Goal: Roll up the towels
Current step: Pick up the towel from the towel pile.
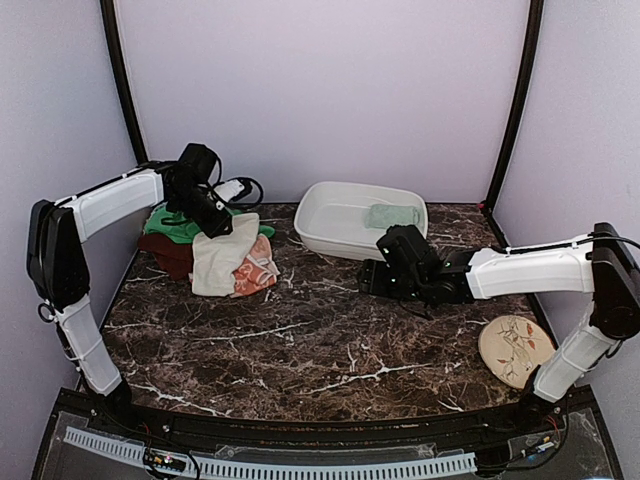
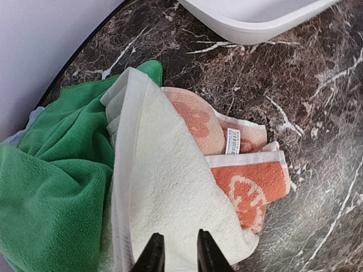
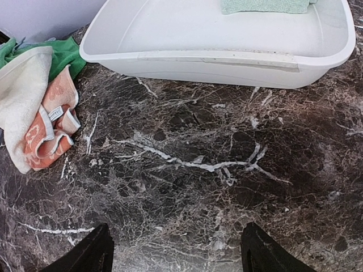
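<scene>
A large cream-white towel (image 1: pixel 218 262) lies below my left gripper (image 1: pixel 213 218) on the pile at the back left. In the left wrist view the gripper (image 2: pixel 177 249) has its fingers close together, above the cream towel (image 2: pixel 170 192). Under it lie an orange swirl-patterned towel (image 1: pixel 255 272) (image 2: pixel 249 187) and a bright green towel (image 1: pixel 175 225) (image 2: pixel 51 181). A small sage-green towel (image 1: pixel 392 215) (image 3: pixel 264 5) lies in the white basin (image 1: pixel 330 238). My right gripper (image 1: pixel 375 278) (image 3: pixel 176 255) is open and empty, low over the bare marble in front of the basin.
The white basin (image 3: pixel 215 59) stands at the back centre. A round cream plate with a floral drawing (image 1: pixel 515 350) lies at the front right. A dark red object (image 1: pixel 168 252) sits under the towel pile. The right wrist view shows the pile (image 3: pixel 34 113) at its left.
</scene>
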### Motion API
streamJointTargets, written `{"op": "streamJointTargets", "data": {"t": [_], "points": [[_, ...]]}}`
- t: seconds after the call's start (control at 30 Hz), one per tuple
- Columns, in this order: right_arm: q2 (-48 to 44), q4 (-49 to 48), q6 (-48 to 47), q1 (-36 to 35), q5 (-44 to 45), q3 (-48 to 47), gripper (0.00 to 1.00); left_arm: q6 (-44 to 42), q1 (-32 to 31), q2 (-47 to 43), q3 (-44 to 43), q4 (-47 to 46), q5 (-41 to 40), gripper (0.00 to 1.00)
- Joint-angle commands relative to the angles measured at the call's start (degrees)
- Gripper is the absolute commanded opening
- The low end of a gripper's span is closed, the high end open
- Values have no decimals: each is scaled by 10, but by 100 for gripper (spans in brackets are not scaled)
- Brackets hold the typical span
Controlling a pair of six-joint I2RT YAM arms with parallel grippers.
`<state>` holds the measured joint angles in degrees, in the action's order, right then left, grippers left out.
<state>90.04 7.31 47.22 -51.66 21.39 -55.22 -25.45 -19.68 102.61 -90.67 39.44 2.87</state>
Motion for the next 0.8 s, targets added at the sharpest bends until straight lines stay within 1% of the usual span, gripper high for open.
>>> {"op": "streamJointTargets", "data": {"t": [0.0, 0.03, 0.1, 0.33, 0.53, 0.77], "points": [[-13, -14, 3, 5, -1, 12, 77, -10, -5, 0, 5, -4, -45, 30], [-15, -16, 3, 6, -2, 15, 77, -11, -7, 0, 7, -7, -52, 34], [-19, -18, 4, 6, -4, 19, 77, -17, -12, -4, 14, -21, -73, 35], [-21, -21, 5, 7, -9, 23, 76, -46, -38, -28, 35, -61, -131, 36], [-14, -25, 4, 8, -14, 20, 76, -54, -41, -53, 23, -56, -130, 35], [-8, -27, 5, 9, -22, 17, 76, -63, -41, -44, 52, -78, -154, 33]]}}
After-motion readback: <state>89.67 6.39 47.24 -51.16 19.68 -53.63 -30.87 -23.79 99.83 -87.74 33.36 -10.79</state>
